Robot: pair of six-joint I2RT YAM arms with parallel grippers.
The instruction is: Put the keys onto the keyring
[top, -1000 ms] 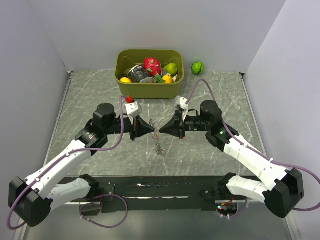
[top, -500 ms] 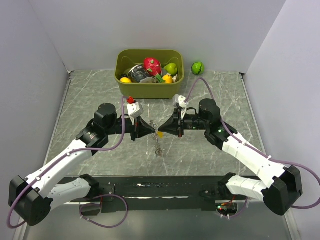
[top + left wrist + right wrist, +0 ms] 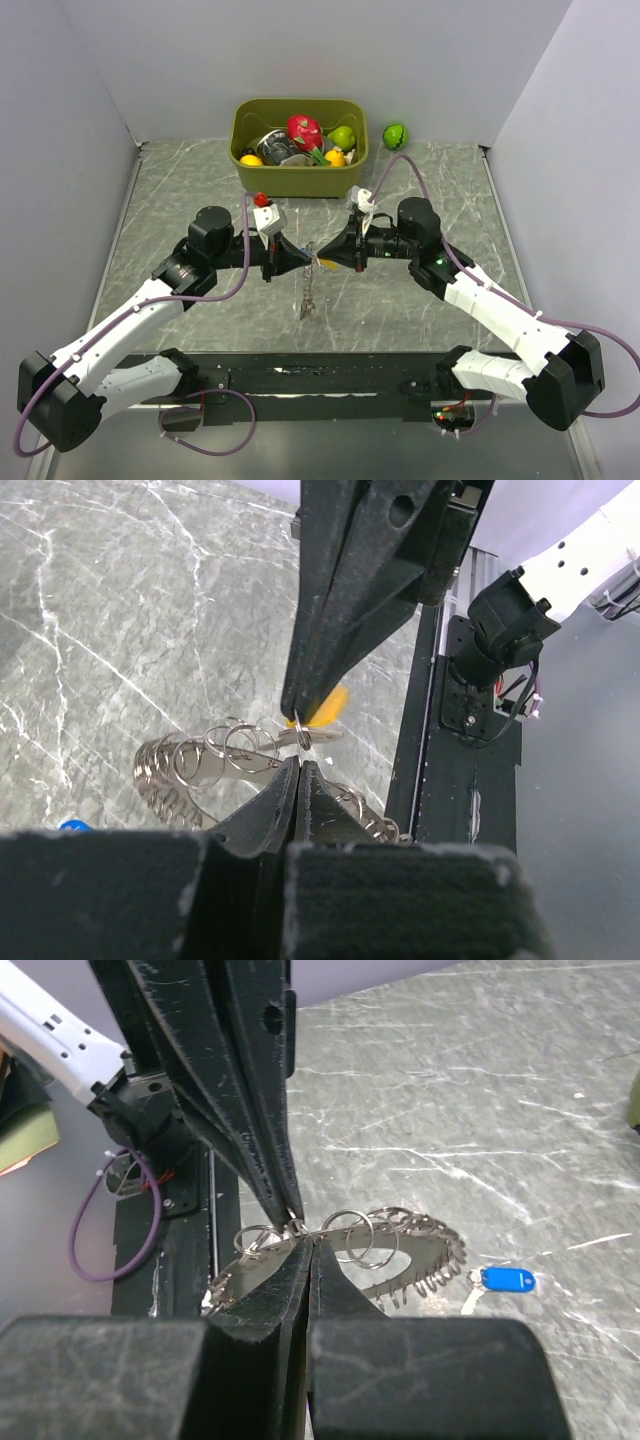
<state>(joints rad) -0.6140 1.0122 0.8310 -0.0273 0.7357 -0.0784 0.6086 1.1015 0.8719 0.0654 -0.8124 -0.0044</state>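
Grippers: two, both clamped tight, tips nearly touching mid-table. The left gripper pinches the keyring by its upper edge. One keyring, which hangs tilted below the tips with its lower end well above the table. The right gripper pinches the yellow key, with the head sticking out beside its fingertips and the small split ring at the left tip. Keys visible: two. The second is the blue key, just beside the far end of the keyring; can't tell if it's attached. Several small loops sit along the keyring rim, too overlapped to count. One olive bin of toy fruit at the back, one green ball outside it on the right.
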